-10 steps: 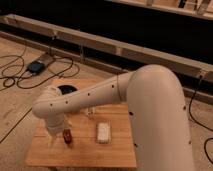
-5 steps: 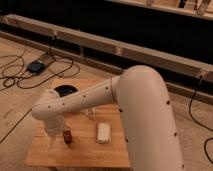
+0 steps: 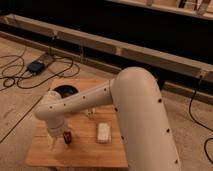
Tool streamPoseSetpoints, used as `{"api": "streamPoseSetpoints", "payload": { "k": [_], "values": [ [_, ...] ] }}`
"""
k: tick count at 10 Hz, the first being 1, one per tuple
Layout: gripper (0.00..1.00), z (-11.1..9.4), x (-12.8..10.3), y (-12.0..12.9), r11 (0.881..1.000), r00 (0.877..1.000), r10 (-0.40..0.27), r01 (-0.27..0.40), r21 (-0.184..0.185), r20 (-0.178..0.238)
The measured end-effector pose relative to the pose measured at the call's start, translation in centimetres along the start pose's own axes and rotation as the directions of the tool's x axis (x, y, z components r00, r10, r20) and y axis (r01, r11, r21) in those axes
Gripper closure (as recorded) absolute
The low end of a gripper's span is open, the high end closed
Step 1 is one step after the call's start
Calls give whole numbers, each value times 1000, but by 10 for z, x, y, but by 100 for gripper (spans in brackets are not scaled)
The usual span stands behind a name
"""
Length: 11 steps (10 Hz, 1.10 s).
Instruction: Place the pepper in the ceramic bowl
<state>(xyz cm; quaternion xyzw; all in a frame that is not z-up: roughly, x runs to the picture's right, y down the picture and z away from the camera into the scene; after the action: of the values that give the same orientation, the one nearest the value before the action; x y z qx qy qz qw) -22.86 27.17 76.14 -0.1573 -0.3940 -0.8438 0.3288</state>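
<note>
While the gripper (image 3: pixel 59 142) hangs low over the wooden table (image 3: pixel 85 156), the little red pepper (image 3: pixel 67 136) sits right by its tip. The gripper is open, not pinching the pepper. The dark ceramic bowl (image 3: pixel 64 91) peeks out behind the white arm (image 3: pixel 95 98).

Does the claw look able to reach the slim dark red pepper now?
Likely yes: the claw sits right beside the slim dark red pepper, nothing between them; the white rectangular block lies well aside.

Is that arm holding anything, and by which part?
No, nothing. The gripper sits low over the table, right at the pepper, but it is open.
</note>
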Motion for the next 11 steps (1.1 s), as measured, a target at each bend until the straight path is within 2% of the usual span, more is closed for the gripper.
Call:
{"api": "streamPoseSetpoints", "payload": {
  "k": [2,3,5,7,8,10,11],
  "values": [
    [20,5,1,4,1000,1000,10,-10,1,9],
    [24,7,2,6,1000,1000,13,-13,0,14],
    [40,10,2,9,1000,1000,14,-14,-5,25],
    [63,12,1,11,1000,999,17,-16,-11,36],
    [71,11,1,13,1000,999,18,-17,-14,37],
    [92,0,1,20,999,999,28,-28,-31,21],
    [97,-7,1,22,999,999,33,-33,-36,10]
  ]
}}
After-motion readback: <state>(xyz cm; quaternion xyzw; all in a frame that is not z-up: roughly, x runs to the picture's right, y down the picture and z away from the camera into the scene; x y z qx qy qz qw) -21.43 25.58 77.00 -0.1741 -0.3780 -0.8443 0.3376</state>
